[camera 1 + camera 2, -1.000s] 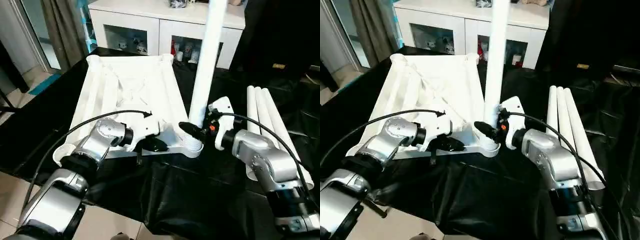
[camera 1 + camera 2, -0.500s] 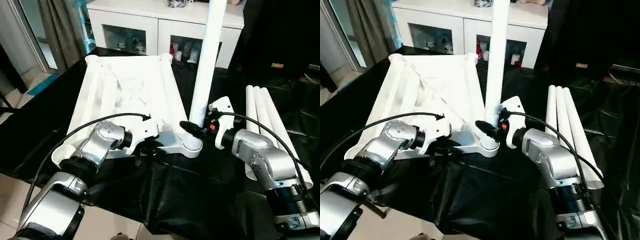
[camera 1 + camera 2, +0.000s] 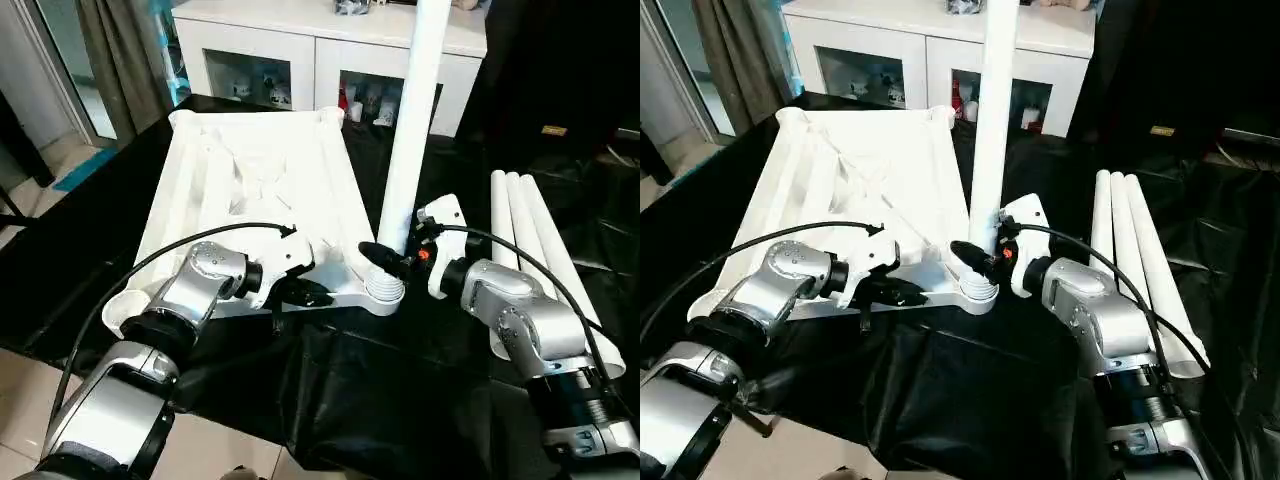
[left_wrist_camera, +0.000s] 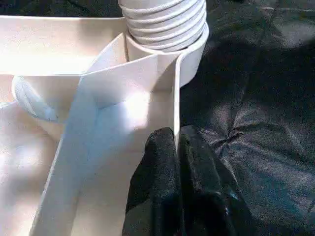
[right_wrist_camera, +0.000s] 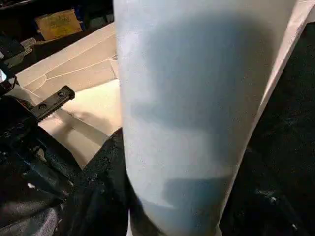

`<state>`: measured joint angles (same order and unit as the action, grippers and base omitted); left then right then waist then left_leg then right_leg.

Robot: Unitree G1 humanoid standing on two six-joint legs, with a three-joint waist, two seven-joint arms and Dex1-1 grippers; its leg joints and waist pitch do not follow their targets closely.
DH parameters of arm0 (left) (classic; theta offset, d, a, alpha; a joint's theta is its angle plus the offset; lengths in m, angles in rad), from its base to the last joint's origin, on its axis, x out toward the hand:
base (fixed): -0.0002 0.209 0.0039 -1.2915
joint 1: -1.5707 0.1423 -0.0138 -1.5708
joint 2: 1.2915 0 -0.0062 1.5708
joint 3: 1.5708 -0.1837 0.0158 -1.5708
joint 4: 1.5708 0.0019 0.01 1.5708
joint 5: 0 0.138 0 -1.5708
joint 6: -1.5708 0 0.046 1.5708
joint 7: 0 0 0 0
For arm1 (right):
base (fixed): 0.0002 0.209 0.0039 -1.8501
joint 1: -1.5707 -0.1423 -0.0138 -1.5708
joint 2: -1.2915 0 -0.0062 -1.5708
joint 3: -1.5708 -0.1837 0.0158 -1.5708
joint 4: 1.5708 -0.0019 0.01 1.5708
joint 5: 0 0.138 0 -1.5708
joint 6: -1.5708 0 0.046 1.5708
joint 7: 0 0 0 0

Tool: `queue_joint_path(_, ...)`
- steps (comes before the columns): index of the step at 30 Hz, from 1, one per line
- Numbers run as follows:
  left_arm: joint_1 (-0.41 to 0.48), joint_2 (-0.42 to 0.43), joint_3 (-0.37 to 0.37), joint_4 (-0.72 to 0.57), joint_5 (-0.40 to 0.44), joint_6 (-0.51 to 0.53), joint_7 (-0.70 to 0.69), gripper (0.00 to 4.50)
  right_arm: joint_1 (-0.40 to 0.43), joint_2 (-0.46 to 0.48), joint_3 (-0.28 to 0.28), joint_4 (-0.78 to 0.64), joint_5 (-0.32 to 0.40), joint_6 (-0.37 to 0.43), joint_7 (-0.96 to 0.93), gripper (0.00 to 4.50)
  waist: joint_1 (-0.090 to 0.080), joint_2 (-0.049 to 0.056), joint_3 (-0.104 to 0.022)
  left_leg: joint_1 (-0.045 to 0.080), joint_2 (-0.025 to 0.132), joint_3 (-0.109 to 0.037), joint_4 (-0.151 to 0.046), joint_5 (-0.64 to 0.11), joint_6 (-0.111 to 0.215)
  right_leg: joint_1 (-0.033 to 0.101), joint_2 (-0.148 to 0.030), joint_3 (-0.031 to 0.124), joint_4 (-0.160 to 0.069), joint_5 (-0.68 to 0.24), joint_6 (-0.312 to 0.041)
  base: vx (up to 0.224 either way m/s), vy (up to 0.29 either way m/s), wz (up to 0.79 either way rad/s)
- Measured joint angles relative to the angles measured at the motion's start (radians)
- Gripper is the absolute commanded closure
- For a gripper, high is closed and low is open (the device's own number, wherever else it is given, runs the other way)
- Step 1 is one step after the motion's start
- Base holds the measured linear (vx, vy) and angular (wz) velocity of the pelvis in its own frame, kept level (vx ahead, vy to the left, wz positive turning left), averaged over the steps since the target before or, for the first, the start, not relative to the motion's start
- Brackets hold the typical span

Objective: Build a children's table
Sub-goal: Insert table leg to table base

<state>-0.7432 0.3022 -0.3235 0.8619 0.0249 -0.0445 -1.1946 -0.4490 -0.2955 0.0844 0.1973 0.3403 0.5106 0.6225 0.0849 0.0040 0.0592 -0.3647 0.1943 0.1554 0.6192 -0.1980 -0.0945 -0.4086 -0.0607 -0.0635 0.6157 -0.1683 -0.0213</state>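
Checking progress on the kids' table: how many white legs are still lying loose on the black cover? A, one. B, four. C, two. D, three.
D: three loose legs lie side by side at the robot's right, while one leg stands upright in the tabletop's corner socket.

A black cloth (image 3: 380, 390) covers the desk, creased and glossy where light catches it. At twelve o'clock stands a white sideboard (image 3: 300, 45) with glass-fronted compartments holding small objects (too small to make out). At ten o'clock grey-brown curtains (image 3: 125, 60) hang beside a bright glass door (image 3: 60, 60), daylight falling on pale floor tiles (image 3: 20, 390). A teal strip (image 3: 85, 165) lies on the floor there. The two o'clock side is dark.
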Motion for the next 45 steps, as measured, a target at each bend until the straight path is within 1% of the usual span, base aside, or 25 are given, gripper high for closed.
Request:
queue_joint_path(7, -0.022, 0.004, -0.027, 0.029, 0.048, -0.061, -0.002, 4.50, -0.018, 0.004, 0.000, 0.024, -0.011, 0.000, 0.012, 2.60, -0.001, 0.000, 0.000, 0.001, 0.000, 0.000, 0.000, 0.000, 0.000, 0.001, 0.000, 0.000, 0.000, 0.000, 0.000, 0.000, 0.000, 0.00)
queue_joint_path(15, -0.036, 0.003, -0.029, 0.055, 0.058, -0.084, -0.002, 4.50, -0.029, 0.004, -0.001, 0.044, -0.018, 0.000, 0.033, 2.61, 0.000, 0.000, 0.000, 0.002, 0.000, 0.000, -0.001, 0.000, 0.000, 0.001, 0.000, 0.000, 0.001, 0.001, -0.001, 0.000, 0.000, 0.00)
queue_joint_path(17, -0.036, 0.001, -0.025, 0.055, 0.057, -0.079, -0.003, 4.50, -0.029, 0.009, -0.013, 0.052, -0.011, -0.001, 0.033, 2.61, 0.000, 0.000, 0.000, 0.002, 0.000, 0.000, -0.001, 0.000, 0.000, 0.001, 0.000, 0.000, 0.001, 0.001, -0.001, 0.000, 0.000, 0.00)
queue_joint_path(20, -0.037, 0.000, -0.017, 0.055, 0.053, -0.070, -0.007, 4.50, -0.020, 0.021, -0.045, 0.068, 0.012, -0.004, 0.034, 2.61, 0.002, 0.000, 0.000, 0.002, 0.000, 0.000, -0.001, 0.000, 0.000, 0.001, 0.000, 0.000, 0.000, 0.001, -0.001, 0.000, 0.000, 0.00)
queue_joint_path(23, -0.038, -0.002, -0.015, 0.057, 0.050, -0.066, -0.007, 4.50, -0.006, 0.033, -0.072, 0.083, 0.030, -0.023, 0.036, 2.61, 0.002, 0.000, 0.000, 0.001, 0.000, 0.000, -0.001, 0.000, 0.000, 0.001, 0.000, 0.000, 0.000, 0.001, -0.001, 0.000, 0.000, 0.00)
queue_joint_path(32, -0.041, -0.007, -0.007, 0.065, 0.049, -0.061, -0.010, 4.50, 0.070, 0.088, -0.138, 0.099, 0.073, -0.140, 0.031, 2.61, 0.003, 0.001, -0.001, 0.003, 0.000, 0.000, -0.003, 0.000, 0.000, 0.002, 0.000, 0.000, -0.001, 0.001, -0.001, 0.000, 0.000, 0.00)
queue_joint_path(34, -0.042, -0.013, -0.008, 0.070, 0.049, -0.061, -0.009, 4.50, 0.098, 0.098, -0.146, 0.097, 0.081, -0.186, 0.037, 2.61, 0.004, 0.001, -0.001, 0.007, 0.000, 0.000, -0.008, 0.000, 0.000, 0.005, 0.000, -0.001, -0.004, 0.000, -0.001, 0.000, 0.000, 0.00)
queue_joint_path(37, -0.043, -0.015, -0.008, 0.078, 0.050, -0.061, -0.009, 4.50, 0.128, 0.107, -0.146, 0.091, 0.080, -0.237, 0.042, 2.61, 0.005, 0.001, -0.001, 0.014, -0.001, 0.001, -0.015, 0.000, 0.000, 0.009, 0.000, -0.001, -0.007, -0.001, 0.000, 0.000, 0.000, 0.00)
queue_joint_path(41, -0.044, -0.019, -0.007, 0.084, 0.051, -0.061, -0.011, 4.50, 0.175, 0.115, -0.134, 0.088, 0.069, -0.323, 0.060, 2.61, 0.007, 0.004, -0.004, 0.015, -0.001, 0.001, -0.018, 0.000, 0.000, 0.010, 0.000, -0.001, -0.008, -0.003, 0.001, 0.000, 0.000, 0.00)
queue_joint_path(45, -0.044, -0.020, -0.007, 0.086, 0.052, -0.064, -0.008, 4.50, 0.182, 0.115, -0.124, 0.086, 0.044, -0.364, 0.062, 2.61, 0.007, 0.005, -0.005, 0.015, -0.002, 0.001, -0.018, 0.000, 0.000, 0.010, 0.000, -0.001, -0.008, -0.003, 0.002, 0.000, 0.000, 0.00)
